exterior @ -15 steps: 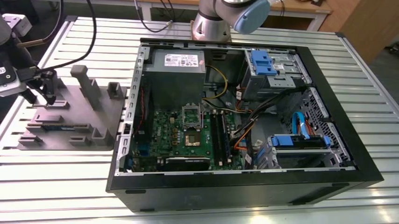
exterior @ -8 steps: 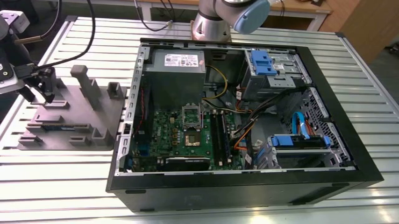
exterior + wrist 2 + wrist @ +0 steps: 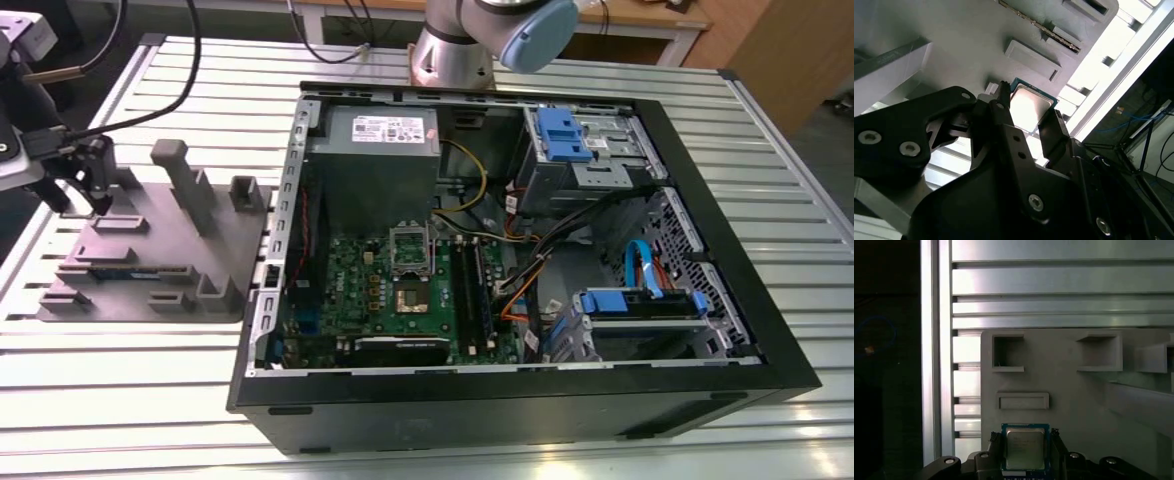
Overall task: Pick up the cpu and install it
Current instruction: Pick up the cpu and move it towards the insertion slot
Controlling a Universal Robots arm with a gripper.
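Gripper [image 3: 1025, 436] holds cpu [image 3: 1025, 451] above grey tray [image 3: 1069, 390].

Robotics lab or workshop. An open computer case [image 3: 534, 405] lies on a slatted aluminium workbench [image 3: 120, 400]. Beside the case sits a grey parts fixture [image 3: 167, 245]. Beyond the case are a robot arm's base [image 3: 451, 55] and loose cables [image 3: 200, 60].

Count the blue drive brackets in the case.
2. One blue drive bracket is on the bay to the exterior view's right of the power supply; the other is on the drive cage nearer the camera. Cables may hide more.
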